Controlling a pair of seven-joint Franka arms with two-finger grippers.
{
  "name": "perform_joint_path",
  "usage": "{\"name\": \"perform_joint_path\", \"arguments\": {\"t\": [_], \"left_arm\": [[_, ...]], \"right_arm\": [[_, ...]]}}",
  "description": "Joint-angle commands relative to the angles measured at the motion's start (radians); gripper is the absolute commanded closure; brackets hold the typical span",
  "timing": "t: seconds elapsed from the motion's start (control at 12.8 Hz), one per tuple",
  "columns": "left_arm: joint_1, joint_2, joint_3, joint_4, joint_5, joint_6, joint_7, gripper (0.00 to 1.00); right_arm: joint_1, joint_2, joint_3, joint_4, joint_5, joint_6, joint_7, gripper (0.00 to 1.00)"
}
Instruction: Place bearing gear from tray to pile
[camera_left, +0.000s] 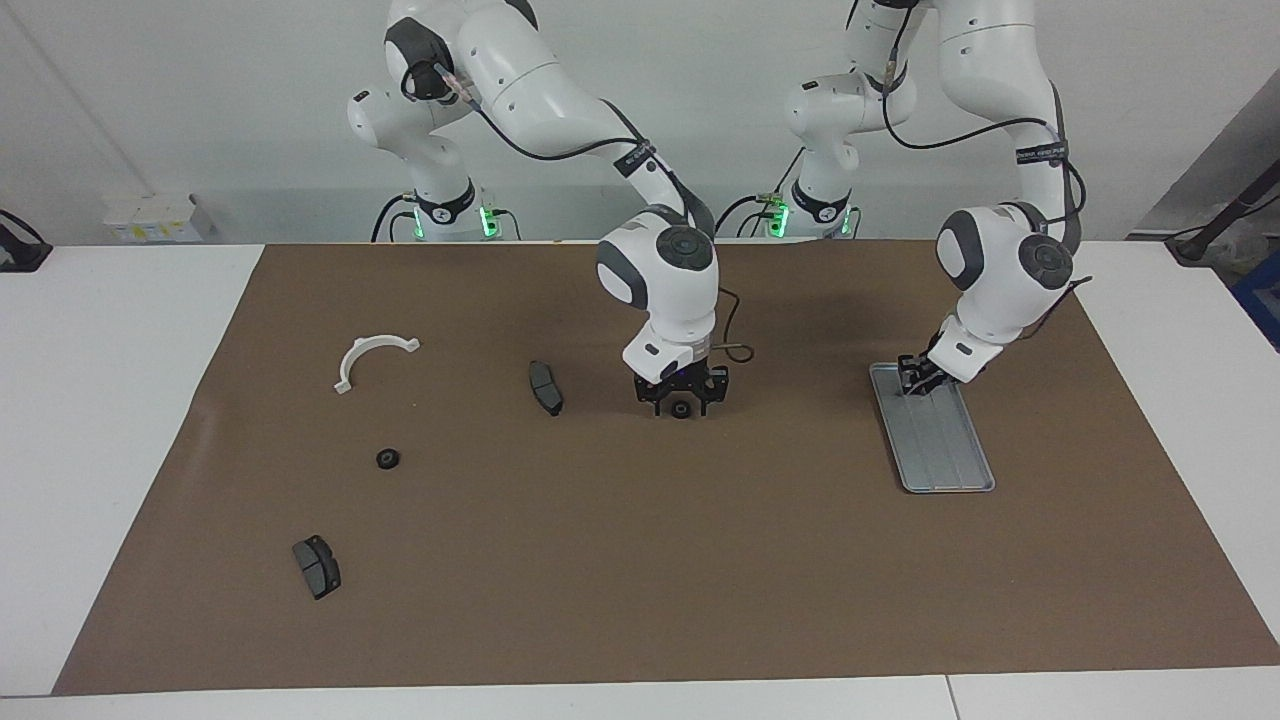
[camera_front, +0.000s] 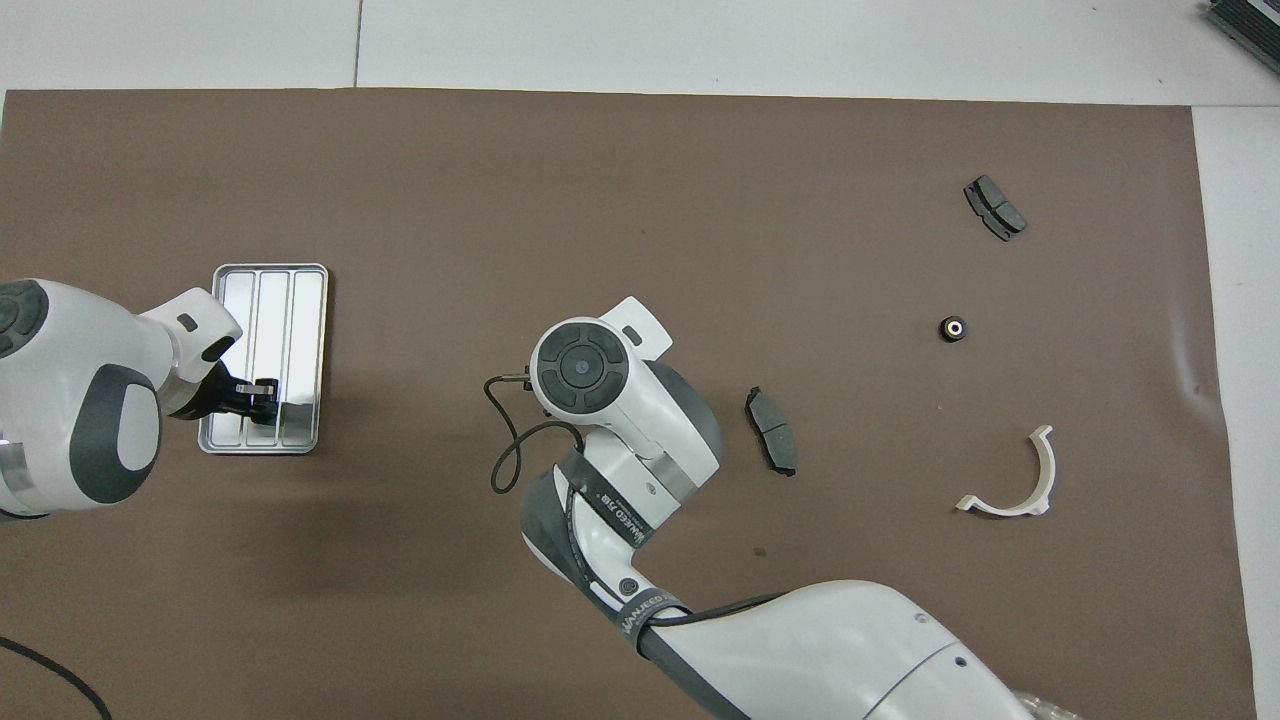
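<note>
A small black bearing gear (camera_left: 681, 408) lies on the brown mat mid-table. My right gripper (camera_left: 682, 403) is low over it, open, with a finger on each side; in the overhead view the right wrist (camera_front: 580, 366) hides both. A second gear (camera_left: 388, 458) (camera_front: 952, 328) lies in the pile, among the white half-ring bracket (camera_left: 375, 356) (camera_front: 1020, 490) and two dark brake pads (camera_left: 545, 388) (camera_left: 316, 566). My left gripper (camera_left: 914, 384) (camera_front: 260, 392) is low over the silver tray's (camera_left: 945, 455) (camera_front: 270, 290) end nearest the robots. No gear shows in the tray.
The brown mat (camera_left: 640, 560) covers most of the white table. One brake pad (camera_front: 772, 443) lies close beside the right wrist; the other brake pad (camera_front: 994, 207) lies farthest from the robots. A cable loop (camera_front: 505, 450) hangs off the right wrist.
</note>
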Motion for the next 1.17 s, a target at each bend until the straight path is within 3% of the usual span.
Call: {"name": "perform_joint_path", "arguments": {"t": [0.0,0.16,0.39,0.62,0.78,1.09], "left_arm": [[0.015,-0.014,-0.009,-0.027,0.015,0.028,0.009,0.7],[0.013,-0.003,-0.009,-0.027,0.015,0.034,0.009,0.74],[0.013,-0.003,-0.009,-0.027,0.015,0.037,0.009,0.8],[0.01,0.0,-0.007,-0.015,0.015,0.034,0.007,0.86],[0.005,-0.002,-0.009,0.017,0.015,0.023,0.001,0.89],[-0.011,0.0,-0.015,0.105,0.013,-0.043,-0.04,0.93]], "right_arm": [[0.011,0.005,-0.002,-0.018,-0.025,0.015,0.022,0.38],[0.014,0.003,-0.002,-0.021,-0.026,0.014,0.023,0.53],[0.01,0.003,-0.002,-0.009,-0.051,0.015,0.026,0.9],[-0.001,0.0,-0.011,-0.004,-0.055,0.021,0.042,1.0],[-0.027,-0.035,-0.014,-0.032,-0.06,0.021,0.056,1.0],[-0.136,-0.208,-0.013,-0.277,-0.058,0.095,-0.012,1.0]]}}
